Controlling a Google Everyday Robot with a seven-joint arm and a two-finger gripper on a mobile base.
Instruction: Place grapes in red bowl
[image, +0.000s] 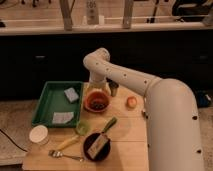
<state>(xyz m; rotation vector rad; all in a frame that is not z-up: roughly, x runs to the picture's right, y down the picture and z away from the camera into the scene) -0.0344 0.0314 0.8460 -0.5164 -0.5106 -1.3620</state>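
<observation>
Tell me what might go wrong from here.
The tool hangs open beside the rim of the red bowl; a careless retreat might nudge the bowl and spill the grapes that seem to lie inside. The orange fruit sits close by on the right in view; a sideways swing might knock it rolling.

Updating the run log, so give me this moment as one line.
grapes: in red bowl | gripper: open, empty, at bowl's far edge in view | task: looks done
</observation>
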